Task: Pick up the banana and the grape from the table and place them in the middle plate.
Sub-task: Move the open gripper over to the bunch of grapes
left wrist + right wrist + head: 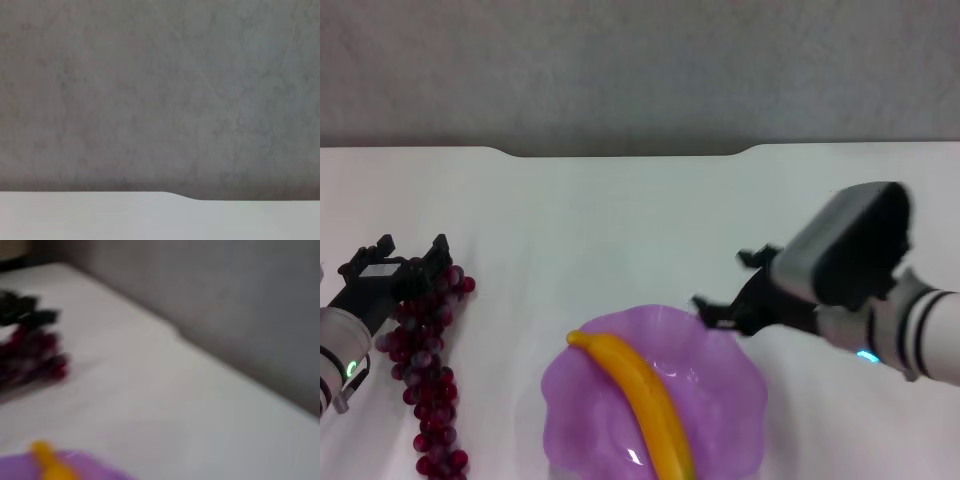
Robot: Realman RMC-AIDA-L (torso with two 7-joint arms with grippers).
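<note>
The yellow banana (638, 398) lies across the translucent purple middle plate (720, 410) at the near centre; its end (47, 460) and the plate's rim (95, 471) also show in the right wrist view. The dark red grape (425, 380) lies on the white table (620, 220) at the left, seen too as grape (30, 357) in the right wrist view. My left gripper (412, 246) is open, with its fingers well above the bunch's far end. My right gripper (718, 280) hangs open and holds nothing, just past the plate's far right rim.
The table's far edge (620, 154) has a notch, with a grey wall behind it. The left wrist view shows only the table edge (180, 196) and that wall. White tabletop stretches behind the plate and to its right.
</note>
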